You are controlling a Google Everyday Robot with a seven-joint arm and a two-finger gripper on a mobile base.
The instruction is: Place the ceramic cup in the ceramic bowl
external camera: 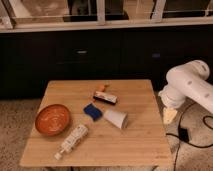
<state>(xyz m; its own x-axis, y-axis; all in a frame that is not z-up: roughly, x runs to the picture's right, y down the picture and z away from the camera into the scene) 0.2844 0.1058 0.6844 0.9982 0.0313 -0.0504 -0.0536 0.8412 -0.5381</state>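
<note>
The ceramic cup (116, 119) is plain white and tapered. It lies on its side near the middle of the wooden table (135, 142), with its wide rim toward the right. The ceramic bowl (52, 119) is orange-brown with a speckled inside and sits upright at the table's left edge, well left of the cup. The white arm (187, 85) stands off the table's right side. My gripper (170, 116) hangs below it, just past the table's right edge, to the right of the cup and holding nothing that I can see.
A blue object (92, 111) lies just left of the cup. A white patterned bottle (73, 140) lies on its side at the front left. A dark packet with an orange end (104, 95) lies behind the cup. Dark cabinets stand behind the table. A black cable (192, 137) runs on the floor at right.
</note>
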